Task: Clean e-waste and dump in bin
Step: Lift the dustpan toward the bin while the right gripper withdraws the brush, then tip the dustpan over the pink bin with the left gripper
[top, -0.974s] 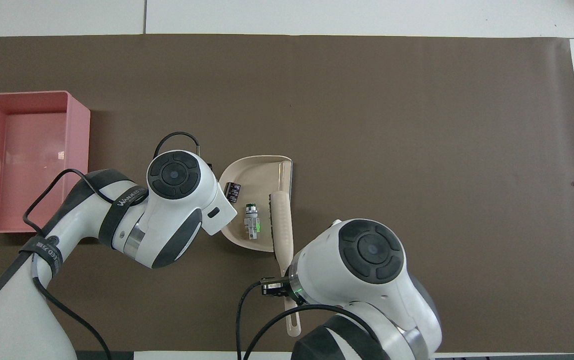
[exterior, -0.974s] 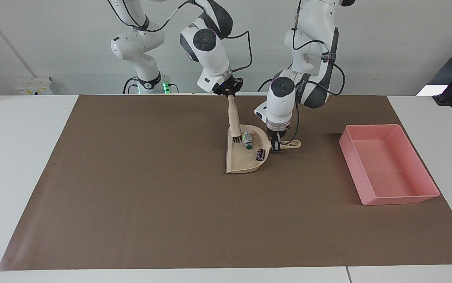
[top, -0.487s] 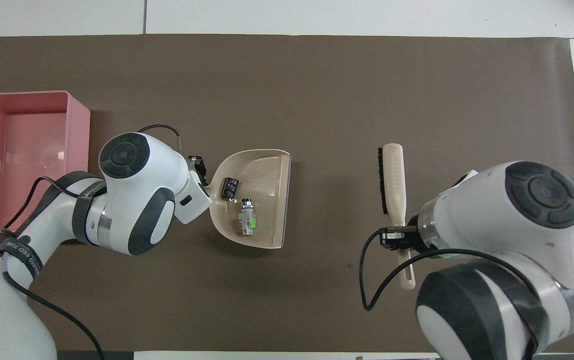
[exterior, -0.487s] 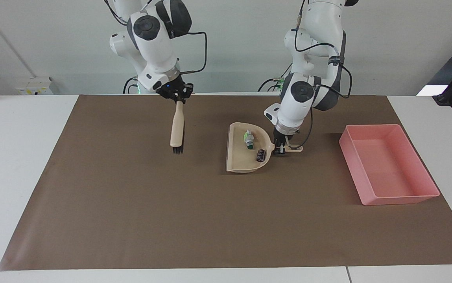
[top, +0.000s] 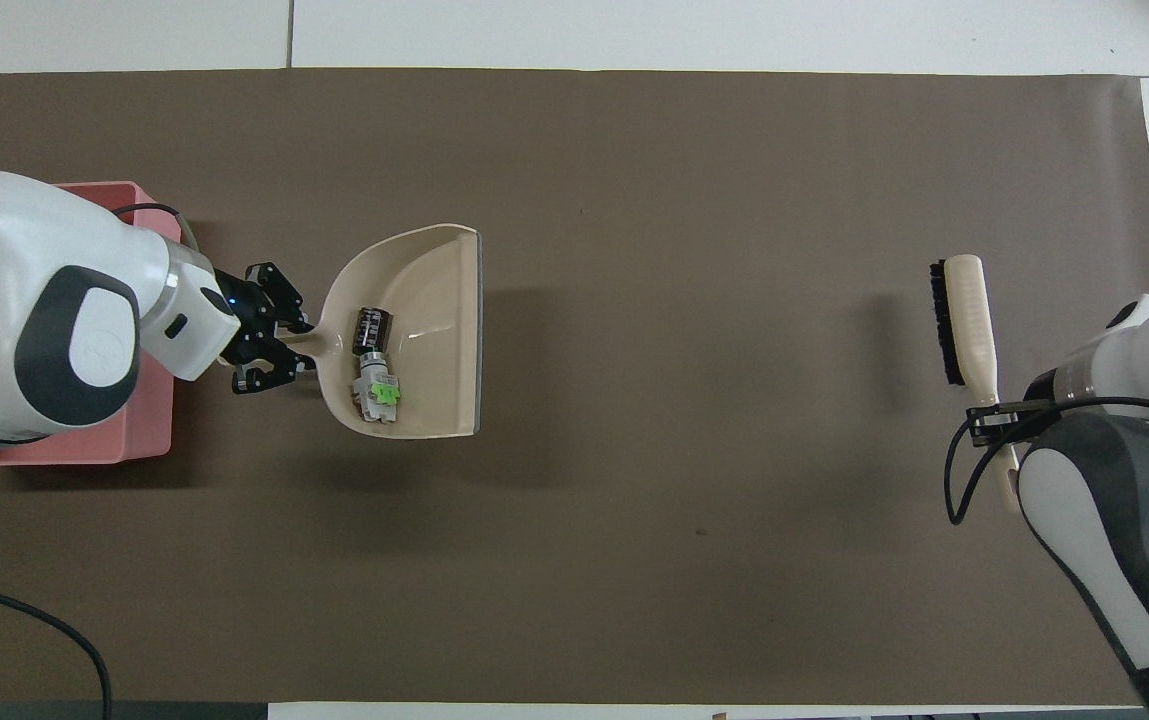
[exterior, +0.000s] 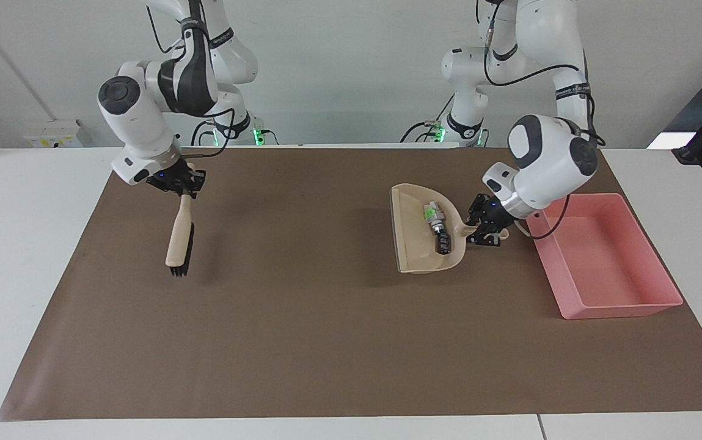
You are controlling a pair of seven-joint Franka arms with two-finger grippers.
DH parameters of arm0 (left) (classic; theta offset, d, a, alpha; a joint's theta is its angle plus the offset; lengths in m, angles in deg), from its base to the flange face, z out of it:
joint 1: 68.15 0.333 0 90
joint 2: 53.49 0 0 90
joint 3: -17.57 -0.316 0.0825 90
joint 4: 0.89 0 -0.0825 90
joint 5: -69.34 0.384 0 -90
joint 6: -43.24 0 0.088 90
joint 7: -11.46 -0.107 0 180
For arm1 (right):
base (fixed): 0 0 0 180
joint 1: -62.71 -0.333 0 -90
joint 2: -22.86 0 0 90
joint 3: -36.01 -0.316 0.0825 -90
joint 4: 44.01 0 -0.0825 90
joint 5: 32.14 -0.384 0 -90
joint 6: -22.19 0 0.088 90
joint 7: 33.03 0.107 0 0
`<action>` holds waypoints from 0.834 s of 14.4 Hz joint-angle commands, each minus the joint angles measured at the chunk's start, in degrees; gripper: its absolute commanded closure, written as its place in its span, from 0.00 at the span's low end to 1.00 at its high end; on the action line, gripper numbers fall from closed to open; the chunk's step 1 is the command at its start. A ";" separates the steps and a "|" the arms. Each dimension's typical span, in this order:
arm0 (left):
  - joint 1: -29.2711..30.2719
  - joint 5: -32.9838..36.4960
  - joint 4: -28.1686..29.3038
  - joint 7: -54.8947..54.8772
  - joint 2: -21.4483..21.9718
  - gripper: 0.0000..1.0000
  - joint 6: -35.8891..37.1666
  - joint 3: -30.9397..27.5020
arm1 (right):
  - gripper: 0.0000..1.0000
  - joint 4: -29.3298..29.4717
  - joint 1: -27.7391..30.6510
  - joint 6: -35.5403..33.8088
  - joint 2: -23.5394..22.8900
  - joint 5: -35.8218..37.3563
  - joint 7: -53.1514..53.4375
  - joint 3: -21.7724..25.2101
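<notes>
two e-waste pieces (exterior: 436, 227) lie loose in the dustpan (exterior: 419, 244), handle gripped by left end effector (exterior: 489, 227), bin (exterior: 607, 299) at its 9 o'clock; excess tilt spills them early. right end effector (exterior: 183, 188) grips the brush (exterior: 179, 239).
</notes>
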 commanded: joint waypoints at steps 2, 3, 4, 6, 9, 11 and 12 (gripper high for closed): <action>7.33 -2.65 -9.07 -4.27 -0.11 1.00 10.62 0.10 | 0.99 -2.97 6.09 6.73 -1.12 1.10 -6.52 -1.22; 9.70 -2.65 -11.45 -4.97 -0.29 1.00 13.34 0.01 | 0.99 -3.86 6.44 7.80 -1.30 1.10 -7.05 -1.13; 12.42 -2.48 -13.82 -5.59 -0.55 1.00 15.98 0.01 | 0.99 -3.95 6.97 8.33 -2.17 1.10 -7.32 -1.22; 17.52 -1.69 -18.65 -8.39 -2.39 1.00 18.81 -0.17 | 0.99 -3.86 8.81 8.69 -3.49 0.93 -7.76 -1.22; 21.93 3.57 -25.51 -13.76 -5.90 1.00 20.31 -0.17 | 0.97 -4.74 10.05 8.60 -3.50 0.93 -9.77 -1.13; 24.39 7.26 -28.51 -13.86 -7.58 1.00 20.14 -0.26 | 0.97 -5.44 11.36 8.60 -3.15 0.93 -11.44 -1.22; 25.01 9.89 -29.48 -13.86 -8.28 1.00 19.27 -0.34 | 0.96 -5.53 11.37 8.51 -3.06 0.93 -11.71 -1.13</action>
